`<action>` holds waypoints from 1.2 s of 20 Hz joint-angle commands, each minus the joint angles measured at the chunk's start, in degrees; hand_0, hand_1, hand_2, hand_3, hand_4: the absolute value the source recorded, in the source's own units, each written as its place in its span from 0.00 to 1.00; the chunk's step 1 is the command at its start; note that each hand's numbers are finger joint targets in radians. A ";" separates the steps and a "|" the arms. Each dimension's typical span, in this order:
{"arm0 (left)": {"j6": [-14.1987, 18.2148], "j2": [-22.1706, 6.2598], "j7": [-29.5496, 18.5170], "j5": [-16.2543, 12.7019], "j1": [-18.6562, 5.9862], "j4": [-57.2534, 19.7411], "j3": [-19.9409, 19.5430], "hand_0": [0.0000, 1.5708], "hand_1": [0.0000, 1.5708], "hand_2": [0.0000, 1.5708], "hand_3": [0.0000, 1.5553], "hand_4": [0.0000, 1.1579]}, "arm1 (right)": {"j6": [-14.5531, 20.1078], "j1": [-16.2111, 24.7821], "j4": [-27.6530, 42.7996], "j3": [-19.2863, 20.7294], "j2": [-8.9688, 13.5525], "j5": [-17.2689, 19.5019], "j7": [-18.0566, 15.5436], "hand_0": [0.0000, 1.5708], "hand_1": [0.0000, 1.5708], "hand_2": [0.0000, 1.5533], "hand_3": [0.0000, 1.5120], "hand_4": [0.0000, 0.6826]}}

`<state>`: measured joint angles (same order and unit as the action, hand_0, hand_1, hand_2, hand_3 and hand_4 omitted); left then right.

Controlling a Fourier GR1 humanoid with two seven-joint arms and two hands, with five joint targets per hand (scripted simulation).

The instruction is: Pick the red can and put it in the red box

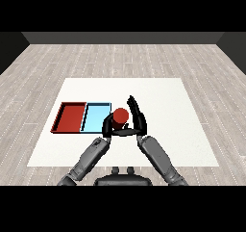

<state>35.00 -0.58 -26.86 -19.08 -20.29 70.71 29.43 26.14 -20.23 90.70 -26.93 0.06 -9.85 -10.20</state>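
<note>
So right now the red can [120, 116] is sitting upright between my two hands, just off the right edge of the light blue tray [96, 114] on the white worktop [182, 130]. My right hand [137, 114] is on the can's right side with its long fingers stretched up and past it, thumb reaching across in front near the base, but it's open, with a gap between the fingers and the can. My left hand [107, 126] is tucked against the can's left side, low down, fingers curled in toward it; I honestly can't tell if it's gripping or just resting there.

The thing that matters for the next move: the red tray [71, 117] is off to my left, and the blue one lies between it and the can. So the can has to travel leftward clear across the blue tray before it goes down. Its long axis is vertical, so I'd keep it upright the whole way over. My left hand is the one nearer the trays, and it's kind of in the path, so I reckon it needs to move along too.
</note>
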 commanded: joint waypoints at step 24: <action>-4.55 -25.15 15.04 9.37 -1.06 -1.77 -20.19 1.00 1.00 0.98 0.95 0.98 | -16.63 25.01 15.68 19.87 13.17 -10.80 -4.60 0.00 0.00 0.00 0.00 0.00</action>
<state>30.74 -20.86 -13.05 -12.53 -21.37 73.67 10.87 11.03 2.82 105.59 -9.58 11.46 -19.20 -14.79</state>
